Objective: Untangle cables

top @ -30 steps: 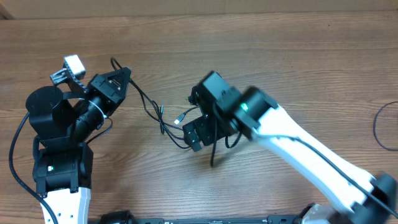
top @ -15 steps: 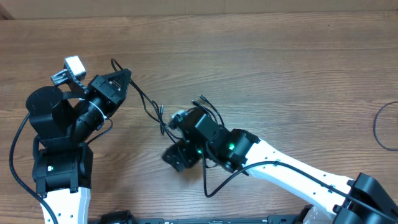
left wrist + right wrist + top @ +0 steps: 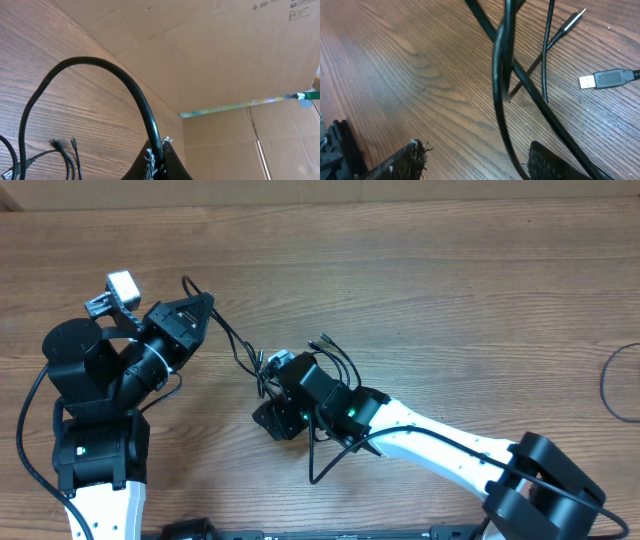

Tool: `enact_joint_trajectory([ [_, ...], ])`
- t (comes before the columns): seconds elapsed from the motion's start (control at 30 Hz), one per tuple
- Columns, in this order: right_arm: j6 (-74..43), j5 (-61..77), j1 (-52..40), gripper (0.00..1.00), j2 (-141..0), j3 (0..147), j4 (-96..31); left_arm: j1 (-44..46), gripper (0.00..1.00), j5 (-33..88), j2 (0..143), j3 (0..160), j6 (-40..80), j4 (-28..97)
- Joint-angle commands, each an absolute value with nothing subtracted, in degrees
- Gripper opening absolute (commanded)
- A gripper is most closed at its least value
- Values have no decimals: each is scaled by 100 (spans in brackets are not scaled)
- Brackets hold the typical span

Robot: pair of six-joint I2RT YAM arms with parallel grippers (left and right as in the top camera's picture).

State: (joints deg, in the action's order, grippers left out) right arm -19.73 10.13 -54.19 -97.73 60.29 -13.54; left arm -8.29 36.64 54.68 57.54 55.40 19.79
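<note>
Straddling the cables (image 3: pixel 502 90), right gripper (image 3: pixel 477 157): fingers (image 3: pixel 412 160) spread apart, strands passing between them over the table (image 3: pixel 395 60), none pinched. Left gripper (image 3: pixel 159 167): clamped on one looping strand. Tangle lies mid-table between both arms. Judged light, limp, thin; best gripped near a plug (image 3: pixel 607 79), clear of crossings.

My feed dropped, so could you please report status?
Left gripper shut on one of the cables. Right gripper open astride them. Nothing in the way.
</note>
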Motion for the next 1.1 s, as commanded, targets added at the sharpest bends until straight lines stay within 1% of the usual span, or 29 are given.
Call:
enact_joint_trajectory([
  [0.0,-2123,843,-5437,67,-10073,5983,-1127,-862,4,3826,5474,5905,5575,1968],
  [0.07,-2121,840,-5433,69,-10311,5983,-812,-862,4,3907,5474,5905,5575,1968],
  [0.1,-2121,843,-5430,66,-10409,5983,-685,-862,4,3931,5474,5905,5575,1968],
  [0.13,-2121,840,-5430,56,-10479,5983,-572,-862,4,3959,5474,5905,5572,1968],
  [0.2,-2119,843,-5406,20,-10519,5994,-467,-862,4,4007,5474,5905,5476,1981],
  [0.23,-2119,858,-5376,4,-10486,6042,-521,-862,4,4001,5474,5905,5328,2005],
  [0.3,-2123,864,-5264,4,-10348,6230,-917,-867,4,3968,5474,5905,4980,2075],
  [0.37,-2119,862,-5015,4,-9957,6643,-1929,-867,4,3780,5474,5905,4440,2261],
  [0.4,-2051,856,-4768,4,-9596,6973,-2735,-867,4,3454,5476,5905,4042,2493],
  [0.47,-1925,801,-4355,4,-9139,7347,-3603,-867,4,2696,5500,5905,3782,2950],
  [0.5,-1925,644,-4077,4,-8879,7524,-4014,-867,4,2290,5518,5905,3789,3192],
  [0.57,-1925,329,-3603,4,-8490,7682,-4431,-867,4,1391,5588,5905,3789,3693],
  [0.63,-1925,84,-2969,4,-8058,7690,-4663,-867,4,462,5697,5905,3852,4176],
  [0.7,-1922,3,-2381,4,-7789,7690,-4764,-869,4,-207,5835,5905,3994,4532],
  [0.77,-1920,5,-1826,4,-7629,7690,-4766,-880,4,-567,5975,5905,4032,4716],
  [0.87,-1682,5,-1050,4,-7553,7690,-4615,-967,4,-703,6184,5905,4032,4797],
  [1.07,-1463,3,-82,4,-7553,7690,-3789,-1103,4,-714,6587,5905,4027,4869],
])
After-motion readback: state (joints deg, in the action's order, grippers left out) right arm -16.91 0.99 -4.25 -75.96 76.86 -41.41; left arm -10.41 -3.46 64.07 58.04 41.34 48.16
